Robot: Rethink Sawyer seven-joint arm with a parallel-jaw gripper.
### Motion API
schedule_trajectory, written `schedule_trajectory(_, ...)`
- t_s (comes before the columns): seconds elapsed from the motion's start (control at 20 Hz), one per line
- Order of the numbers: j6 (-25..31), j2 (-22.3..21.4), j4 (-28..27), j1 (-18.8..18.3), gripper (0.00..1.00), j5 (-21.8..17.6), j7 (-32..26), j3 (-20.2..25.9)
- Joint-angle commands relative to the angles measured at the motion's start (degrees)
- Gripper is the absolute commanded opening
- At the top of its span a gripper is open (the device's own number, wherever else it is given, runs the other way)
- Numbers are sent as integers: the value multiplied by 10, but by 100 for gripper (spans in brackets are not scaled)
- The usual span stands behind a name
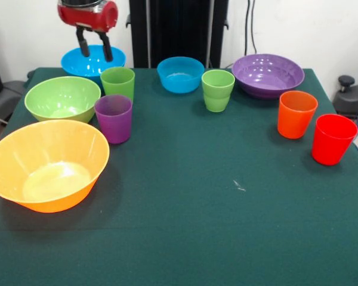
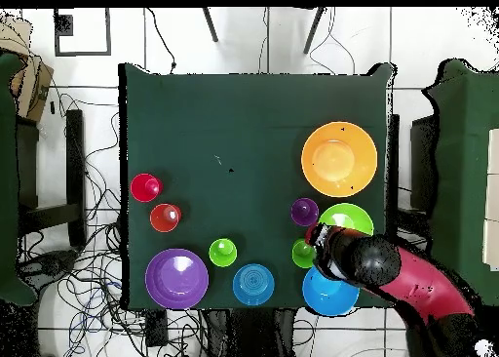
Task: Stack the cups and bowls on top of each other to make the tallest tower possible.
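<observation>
Here we see no tower: every piece stands apart on the green desk (image 1: pixel 185 196). From the left in the front view come the orange bowl (image 1: pixel 48 164), the green bowl (image 1: pixel 62 98) behind it, and the purple cup (image 1: pixel 114 118) just beside both. Our gripper (image 1: pixel 94 45) hangs in front of the large blue bowl (image 1: pixel 93 62), its fingers (image 1: pixel 83 43) wide open and holding nothing. A green cup (image 1: pixel 117 83) stands before that bowl. Then follow the small blue bowl (image 1: pixel 180 74), another green cup (image 1: pixel 218 90), the purple bowl (image 1: pixel 268 74), the orange cup (image 1: pixel 296 114) and the red cup (image 1: pixel 333 139).
</observation>
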Motion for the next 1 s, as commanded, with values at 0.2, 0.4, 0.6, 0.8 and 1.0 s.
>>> schedule_trajectory(0.2, -43, -2, 33, -86, 100, -103, -130, 117)
schedule_trajectory(0.4, -26, 4, 19, -93, 100, -124, -113, 129)
schedule_trajectory(0.6, -34, -8, 45, -75, 100, -139, -75, 132)
schedule_trajectory(0.8, -56, -13, 68, -46, 100, -144, -33, 130)
schedule_trajectory(1.0, -87, -21, 97, -10, 100, -146, 9, 121)
